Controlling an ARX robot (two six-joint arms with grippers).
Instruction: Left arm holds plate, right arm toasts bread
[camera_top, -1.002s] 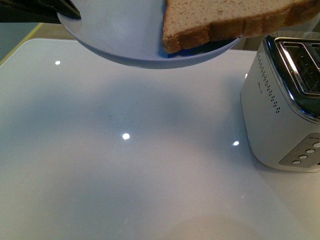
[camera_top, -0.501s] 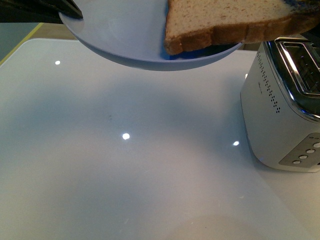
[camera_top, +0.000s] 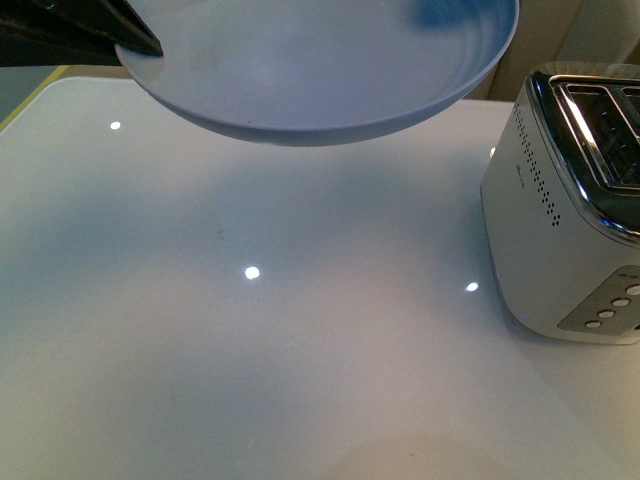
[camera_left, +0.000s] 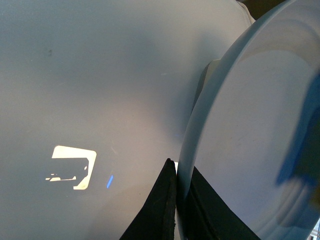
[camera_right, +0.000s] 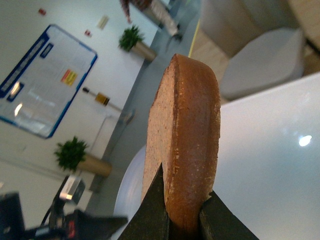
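1 plate (camera_top: 320, 90), pale blue-grey, round and shallow, with faint rings on its inner face. Pinched at the rim by the left gripper (camera_left: 180, 180): 2 black jaws, 1 on each face of the rim, pressed onto it. Held in the air above the white tabletop (camera_top: 300, 360), not touching it, spreading out from those jaws toward the toaster side.

1 slice of bread (camera_right: 186, 135), light brown with a darker crust, seen edge-on. Gripped at 1 end by the right gripper (camera_right: 182, 222): 2 dark jaws closed against the 2 faces of the slice, crust edge between them. Stands straight up out of those jaws, rounded end farthest from them. Carried by the right jaws alone, off the plate. Beyond the right jaws, behind the slice, a pale curve of the same plate; at its edge, the black tip of the left arm with 1 small red mark.

1 toaster (camera_top: 565, 200), white with chrome trim, standing on the tabletop on the far side of the plate from the left jaws, lower than the plate and apart from it. 4 small round buttons in a row on its lower panel. 2 slots in view on top, cut off by the picture's edge.
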